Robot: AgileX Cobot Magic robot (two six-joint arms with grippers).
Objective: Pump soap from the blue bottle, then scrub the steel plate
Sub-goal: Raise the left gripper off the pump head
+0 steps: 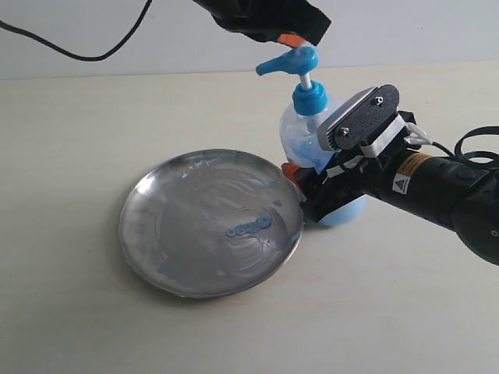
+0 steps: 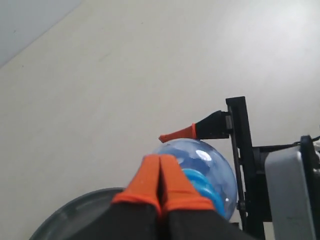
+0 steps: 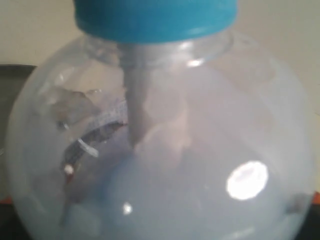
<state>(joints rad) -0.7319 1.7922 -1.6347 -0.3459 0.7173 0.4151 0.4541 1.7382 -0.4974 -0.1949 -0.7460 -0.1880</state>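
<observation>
While right end effector [image 1: 315, 168] clasps blue bottle [image 1: 299, 129] | left end effector [image 2: 160, 174] closed, empty, above it

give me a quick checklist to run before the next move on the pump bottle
1. the blue bottle steadied: ok, the right gripper has its jaws around the body.
2. the left gripper shut for pressing: ok, fingertips together above the pump head.
3. the left gripper touching the pump head: cannot tell.
4. the spout aimed at the steel plate: ok, it points that way.
5. soap on the steel plate: ok, a blue streak lies near the middle.
</observation>
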